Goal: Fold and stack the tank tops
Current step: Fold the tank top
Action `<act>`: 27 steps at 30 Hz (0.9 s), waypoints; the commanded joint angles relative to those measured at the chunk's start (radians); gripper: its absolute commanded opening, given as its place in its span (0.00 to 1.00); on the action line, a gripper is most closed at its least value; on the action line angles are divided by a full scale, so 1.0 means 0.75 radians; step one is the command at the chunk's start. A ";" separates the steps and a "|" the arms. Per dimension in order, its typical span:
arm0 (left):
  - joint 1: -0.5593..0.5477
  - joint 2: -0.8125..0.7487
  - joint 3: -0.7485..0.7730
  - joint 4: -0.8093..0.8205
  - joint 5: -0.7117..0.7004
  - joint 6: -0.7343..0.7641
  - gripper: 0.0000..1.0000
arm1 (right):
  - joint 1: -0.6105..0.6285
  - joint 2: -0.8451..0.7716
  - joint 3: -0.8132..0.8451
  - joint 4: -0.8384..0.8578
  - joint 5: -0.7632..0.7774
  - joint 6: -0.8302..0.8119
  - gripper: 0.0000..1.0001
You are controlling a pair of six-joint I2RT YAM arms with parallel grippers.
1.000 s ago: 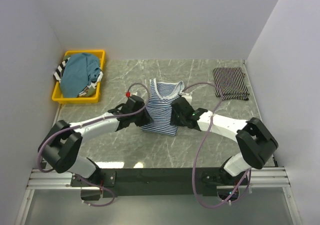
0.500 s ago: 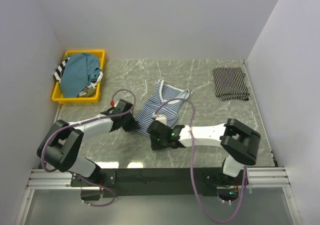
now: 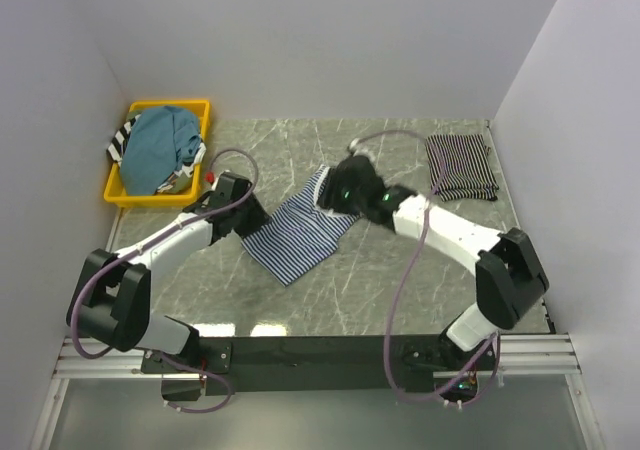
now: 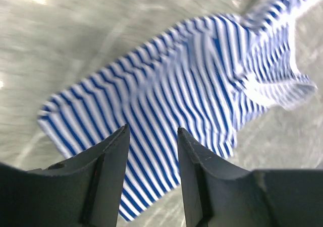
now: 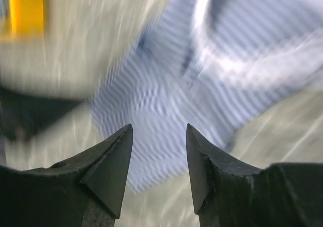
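Top external first: we've got the blue top (image 3: 300,235) lying flat-ish and skewed across the middle of the table (image 3: 340,300), neck end toward the back. The left gripper (image 3: 250,220) sits at its left edge and the right gripper (image 3: 332,200) is over the neck end. A folded black top (image 3: 462,167) lies far right, and the bin (image 3: 150,199) far left holds a teal top (image 3: 160,148) plus more.

Left wrist: the fingers (image 4: 108,161) are apart with nothing between them, hovering over the hem end. Stripes are sharp here, and it looks like thin floppy knit to us, so it'll probably sag and slide and weigh next to nothing. We'd pinch a hem corner, both layers, not mid-panel.

Right wrist: blurry, but its fingers (image 5: 108,161) are spread and empty too, above the neckline. It catches a sliver of the bin that the left wrist misses. Only the overhead shows the black top.
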 commanded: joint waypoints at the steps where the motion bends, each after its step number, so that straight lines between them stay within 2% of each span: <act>1: -0.076 -0.038 0.055 0.017 0.033 0.036 0.48 | -0.198 0.119 0.216 -0.050 -0.010 -0.137 0.54; 5: -0.193 0.021 0.016 0.092 0.071 -0.045 0.45 | -0.297 0.366 0.498 -0.146 -0.041 -0.198 0.54; 7: -0.214 0.072 -0.016 0.147 0.122 -0.072 0.43 | -0.332 0.511 0.659 -0.195 -0.047 -0.198 0.54; 13: -0.236 0.150 -0.125 0.231 0.176 -0.127 0.40 | -0.401 0.792 0.918 -0.277 -0.057 -0.223 0.55; 22: -0.234 0.191 -0.178 0.221 0.153 -0.164 0.39 | -0.436 0.896 0.957 -0.154 -0.153 -0.174 0.57; 27: -0.203 0.179 -0.207 0.205 0.149 -0.166 0.39 | -0.442 0.813 0.802 0.011 -0.153 -0.104 0.58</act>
